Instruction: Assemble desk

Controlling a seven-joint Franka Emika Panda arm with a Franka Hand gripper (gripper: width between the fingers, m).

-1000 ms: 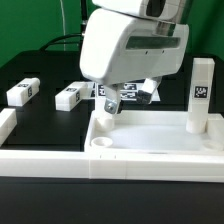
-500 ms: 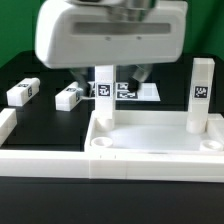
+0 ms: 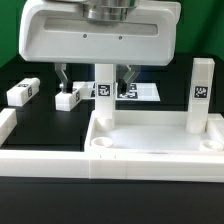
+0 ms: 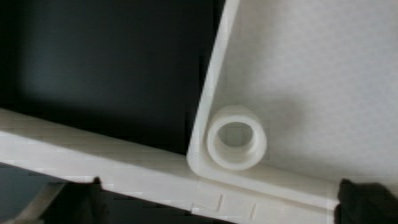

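- Nearest, the white border rail [image 3: 40,160] runs along the front of the black counter [image 3: 40,118].
- Just behind it sits the desk tabletop [image 3: 150,150]. Its round corner socket [image 3: 100,144] is at the near corner on the exterior view's left. The wrist view looks down on one such socket [image 4: 235,140].
- One upright leg [image 3: 103,100] stands in the far corner on the exterior view's left, and a second upright leg [image 3: 201,95] on its right.
- The claw [image 3: 95,86] hangs open, its fingers spread wide to either side of the first leg, gripping nothing.
- Farther off on the exterior view's left, two loose legs [image 3: 22,92] [image 3: 68,97] lie on the counter, and the marker board [image 3: 145,92] lies behind.
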